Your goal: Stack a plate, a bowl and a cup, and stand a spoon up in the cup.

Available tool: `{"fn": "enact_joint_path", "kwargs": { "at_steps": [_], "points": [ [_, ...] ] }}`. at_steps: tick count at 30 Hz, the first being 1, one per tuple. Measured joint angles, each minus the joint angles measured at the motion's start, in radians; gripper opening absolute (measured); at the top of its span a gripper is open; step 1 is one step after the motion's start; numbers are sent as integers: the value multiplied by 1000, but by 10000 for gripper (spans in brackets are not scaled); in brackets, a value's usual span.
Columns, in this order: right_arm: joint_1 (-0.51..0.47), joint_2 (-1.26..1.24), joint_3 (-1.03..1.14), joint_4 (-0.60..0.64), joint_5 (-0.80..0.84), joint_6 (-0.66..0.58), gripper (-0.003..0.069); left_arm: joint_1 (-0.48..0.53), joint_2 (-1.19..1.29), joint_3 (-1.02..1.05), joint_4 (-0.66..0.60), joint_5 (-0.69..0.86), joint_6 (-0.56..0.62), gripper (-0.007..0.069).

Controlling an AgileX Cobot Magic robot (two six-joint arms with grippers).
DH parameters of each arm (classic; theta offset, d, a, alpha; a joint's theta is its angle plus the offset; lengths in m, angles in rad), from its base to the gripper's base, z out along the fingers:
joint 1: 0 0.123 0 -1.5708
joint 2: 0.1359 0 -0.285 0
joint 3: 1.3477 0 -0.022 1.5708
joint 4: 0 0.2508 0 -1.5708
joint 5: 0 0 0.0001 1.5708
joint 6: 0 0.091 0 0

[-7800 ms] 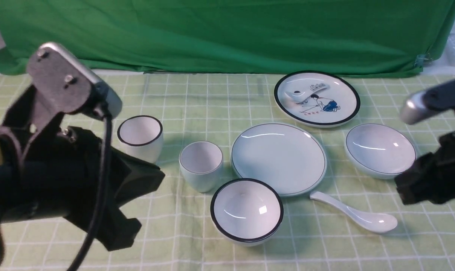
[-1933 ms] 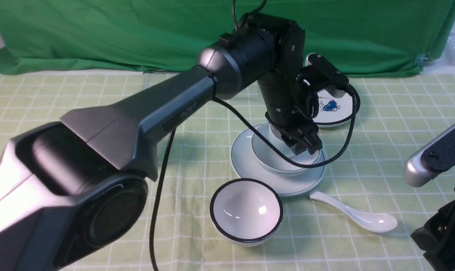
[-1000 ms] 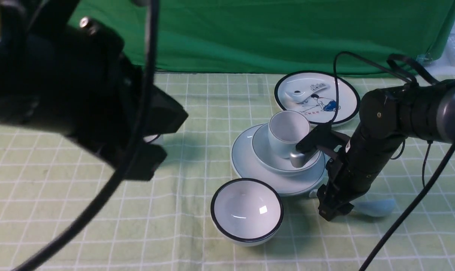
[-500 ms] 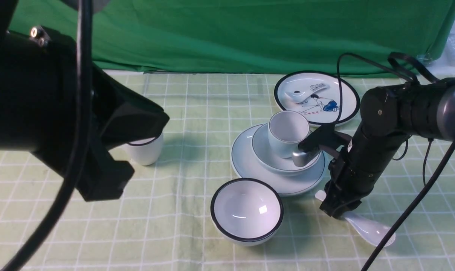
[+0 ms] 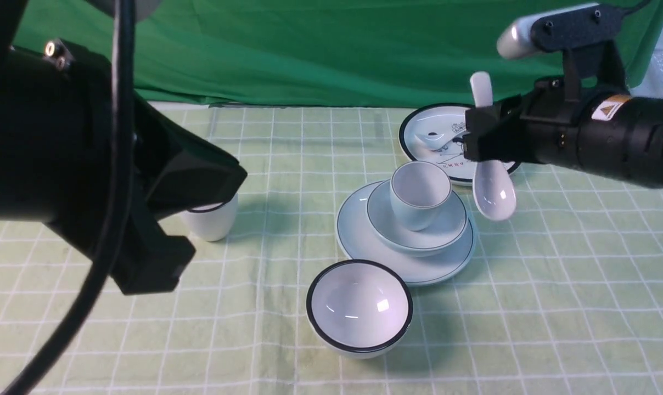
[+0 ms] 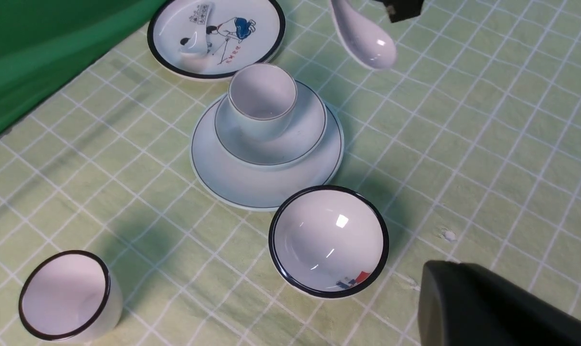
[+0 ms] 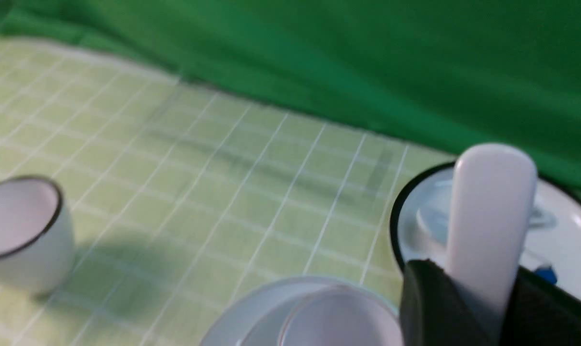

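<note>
green checked cloth (image 5: 573, 307), pale plate (image 5: 353, 241), black-rimmed bowl (image 5: 359, 307), white cup (image 5: 213, 222), cartoon plate (image 5: 419, 120)

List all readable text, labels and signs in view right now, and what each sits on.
Right arm: no legible words; a sticker with a triangular warning sign, its print too small to read.
Cartoon plate: small red characters, too small to read with certainty.
Spoon lying on that plate: no legible text.
Black-rimmed bowl: red and blue marking inside, no readable text.

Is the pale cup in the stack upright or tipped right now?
Upright: the cup stands in the bowl, mouth up, its interior showing from above.
</note>
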State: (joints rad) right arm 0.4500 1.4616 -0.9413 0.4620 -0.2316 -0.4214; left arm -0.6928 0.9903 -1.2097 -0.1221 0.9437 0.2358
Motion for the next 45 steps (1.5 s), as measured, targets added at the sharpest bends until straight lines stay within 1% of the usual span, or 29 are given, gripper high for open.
{"fn": "enact_joint_path", "kwargs": {
  "at_steps": [1, 2, 3, 5, 8, 10, 11, 13, 16, 20, 24, 25, 26, 28, 30, 32, 35, 37, 40, 41, 42, 43, 44, 45],
  "points": [
    [7, 7, 7, 0, -32, -1, 164, 0, 0, 0, 0, 0, 0, 7],
    [25, 26, 19, -4, -100, -1, 164, 0, 0, 0, 0, 0, 0, 7],
    [43, 57, 25, -34, -169, 16, 164, 0, 0, 0, 0, 0, 0, 7],
    [62, 110, 27, -114, -290, 80, 164, 0, 0, 0, 0, -4, 0, 7],
    [61, 174, 27, -204, -400, 170, 164, 0, 0, 0, 0, -4, 0, 7],
    [59, 208, 27, -233, -442, 216, 164, 0, 0, 0, 0, -4, 0, 7],
    [54, 244, 27, -269, -491, 266, 164, 0, 0, 0, 0, -4, 0, 7],
    [50, 302, 15, -307, -521, 326, 164, 0, 0, 0, 0, -4, 0, 7],
    [50, 357, 2, -319, -556, 347, 164, 0, 0, 0, 0, -4, 0, 7],
    [50, 427, -13, -325, -621, 348, 164, 0, 0, 0, 0, -4, 0, 7],
    [50, 459, -12, -326, -642, 347, 191, 0, 0, 0, 0, -4, 0, 7],
    [50, 470, -12, -326, -650, 347, 231, 0, 0, 0, 0, -4, 0, 7],
    [50, 471, -12, -326, -652, 347, 236, 0, 0, 0, 0, -4, 0, 7],
    [50, 473, -12, -327, -663, 347, 290, 0, 0, 0, 0, -4, 0, 7],
    [49, 472, -12, -327, -668, 347, 313, 0, 0, 0, 0, -4, 0, 7],
    [50, 442, -3, -327, -656, 347, 348, 0, -2, 0, 12, -7, 5, 7],
    [53, 359, 33, -327, -626, 347, 358, 0, -35, 14, 35, -48, 15, 7],
    [54, 266, 64, -328, -565, 347, 358, 0, -90, 51, 36, -101, 19, 7],
    [54, 101, 105, -328, -429, 347, 358, 0, -200, 136, 26, -197, 19, 7],
    [57, -41, 134, -329, -244, 342, 358, 0, -323, 253, 20, -322, 19, 7],
    [57, -56, 134, -329, -244, 342, 358, 0, -323, 253, 20, -322, 19, 7],
    [60, -164, 156, -329, -94, 331, 346, 0, -430, 350, 17, -438, 18, 7],
    [61, -222, 167, -329, 10, 327, 332, 0, -480, 425, 17, -502, 17, 7],
    [61, -303, 186, -329, 108, 324, 300, 0, -547, 502, 17, -599, 15, 7]
  ]
}}
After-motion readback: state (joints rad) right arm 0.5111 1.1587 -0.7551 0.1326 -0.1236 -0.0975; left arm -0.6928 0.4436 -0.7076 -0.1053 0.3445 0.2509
